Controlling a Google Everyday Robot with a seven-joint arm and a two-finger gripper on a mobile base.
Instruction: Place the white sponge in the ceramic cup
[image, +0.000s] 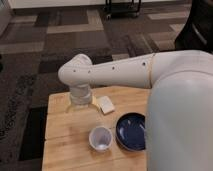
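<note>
The white sponge lies flat on the wooden table, near its far edge. Closer to me stands the ceramic cup, upright and empty, well apart from the sponge. My arm reaches in from the right, and its wrist points down over the table's far left part. The gripper hangs well above the wood, a little left of the sponge. It is open and holds nothing.
A dark blue dish sits right beside the cup on its right. My white arm covers the right part of the table. Patterned carpet surrounds the table, and a dark cart base stands far behind.
</note>
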